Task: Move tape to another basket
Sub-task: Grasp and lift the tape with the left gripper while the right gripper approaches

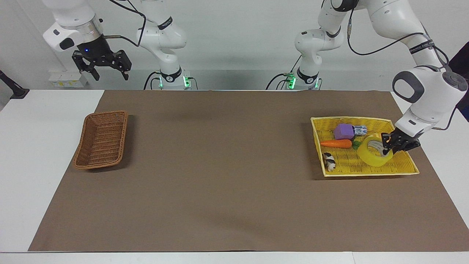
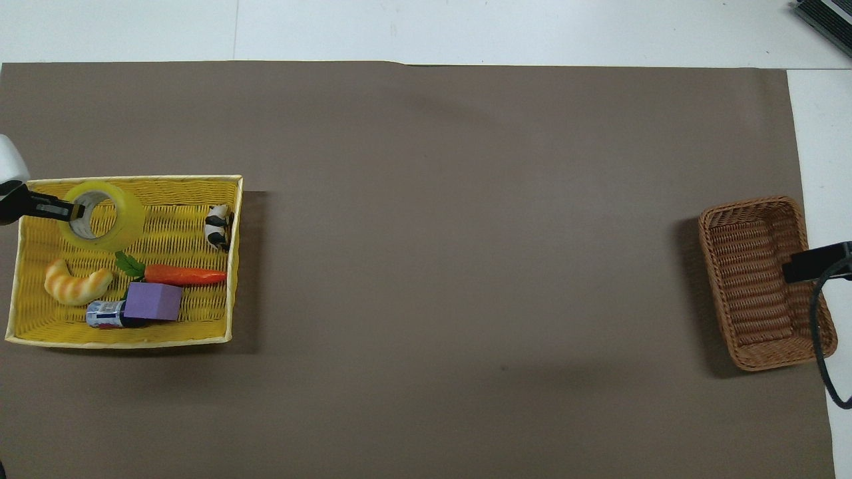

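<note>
The tape (image 1: 370,156) is a yellow translucent roll, tilted and lifted just above the yellow tray (image 1: 362,173). My left gripper (image 1: 386,146) is shut on the roll's wall, one finger inside the core. In the overhead view the tape (image 2: 128,214) and the left gripper (image 2: 76,211) are over the tray's corner farthest from the robots. The brown wicker basket (image 1: 100,141) stands empty at the right arm's end of the table (image 2: 765,279). My right gripper (image 1: 110,71) waits open, high in the air, over the basket's edge (image 2: 815,261).
The yellow tray (image 2: 133,342) holds a carrot (image 1: 336,143), a purple block (image 1: 343,131), a small can (image 1: 360,129), a cow toy (image 1: 329,160) and a croissant toy (image 2: 76,286). A brown mat (image 1: 220,165) covers the table between tray and basket.
</note>
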Motion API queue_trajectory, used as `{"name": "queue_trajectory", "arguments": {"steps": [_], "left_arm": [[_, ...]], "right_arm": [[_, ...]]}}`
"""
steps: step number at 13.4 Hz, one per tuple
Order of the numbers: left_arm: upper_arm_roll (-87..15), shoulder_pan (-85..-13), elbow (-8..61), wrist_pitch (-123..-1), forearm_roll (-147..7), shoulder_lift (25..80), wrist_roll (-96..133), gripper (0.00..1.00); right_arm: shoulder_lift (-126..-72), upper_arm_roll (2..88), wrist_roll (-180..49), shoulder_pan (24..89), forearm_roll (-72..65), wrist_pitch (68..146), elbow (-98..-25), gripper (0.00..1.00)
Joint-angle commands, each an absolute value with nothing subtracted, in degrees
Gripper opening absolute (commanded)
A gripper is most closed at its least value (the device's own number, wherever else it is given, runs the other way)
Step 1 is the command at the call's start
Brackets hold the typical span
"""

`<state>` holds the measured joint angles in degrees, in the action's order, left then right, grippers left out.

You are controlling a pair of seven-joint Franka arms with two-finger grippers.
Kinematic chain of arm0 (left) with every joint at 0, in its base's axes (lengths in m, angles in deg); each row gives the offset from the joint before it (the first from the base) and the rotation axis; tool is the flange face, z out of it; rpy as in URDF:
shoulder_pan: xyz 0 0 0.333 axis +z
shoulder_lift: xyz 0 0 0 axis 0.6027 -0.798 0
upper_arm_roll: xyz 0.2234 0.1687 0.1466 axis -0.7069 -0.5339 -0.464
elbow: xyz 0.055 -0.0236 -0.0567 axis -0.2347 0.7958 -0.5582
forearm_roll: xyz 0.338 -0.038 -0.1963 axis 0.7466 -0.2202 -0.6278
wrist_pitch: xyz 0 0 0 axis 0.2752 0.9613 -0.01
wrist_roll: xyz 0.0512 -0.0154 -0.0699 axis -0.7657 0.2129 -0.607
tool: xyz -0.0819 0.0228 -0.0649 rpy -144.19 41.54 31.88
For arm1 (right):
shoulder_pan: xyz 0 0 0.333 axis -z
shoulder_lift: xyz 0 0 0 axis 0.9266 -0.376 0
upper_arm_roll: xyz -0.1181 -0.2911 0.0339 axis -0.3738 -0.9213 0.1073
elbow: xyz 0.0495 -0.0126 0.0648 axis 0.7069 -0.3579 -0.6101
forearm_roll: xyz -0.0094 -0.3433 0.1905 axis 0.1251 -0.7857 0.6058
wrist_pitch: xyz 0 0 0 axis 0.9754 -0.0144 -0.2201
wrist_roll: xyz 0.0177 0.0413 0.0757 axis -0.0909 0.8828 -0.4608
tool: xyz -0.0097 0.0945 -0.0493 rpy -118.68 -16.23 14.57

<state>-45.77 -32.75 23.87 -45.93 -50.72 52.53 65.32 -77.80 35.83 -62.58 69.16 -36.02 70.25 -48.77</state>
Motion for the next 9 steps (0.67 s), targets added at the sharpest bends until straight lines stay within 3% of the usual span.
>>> {"name": "queue_trajectory", "arguments": {"steps": [1, 4, 9], "left_arm": [[-46.36, -36.53, 25.37, -40.04, -51.33, 57.69, 60.9, 0.0], [-46.27, -41.17, 25.81, -38.96, -51.42, 58.49, 58.52, 0.0], [-46.27, -52.25, 26.42, -40.54, -58.25, 58.32, 45.42, 0.0]], "right_arm": [[-76.02, 36.19, -64.75, 70.11, -35.95, 69.78, -51.07, 1.0], [-76.02, 36.1, -64.85, 71.25, -31.4, 71.44, -53.87, 1.0], [-74.17, 36.27, -64.49, 70.38, -20.68, 84.26, -64.33, 1.0]]}}
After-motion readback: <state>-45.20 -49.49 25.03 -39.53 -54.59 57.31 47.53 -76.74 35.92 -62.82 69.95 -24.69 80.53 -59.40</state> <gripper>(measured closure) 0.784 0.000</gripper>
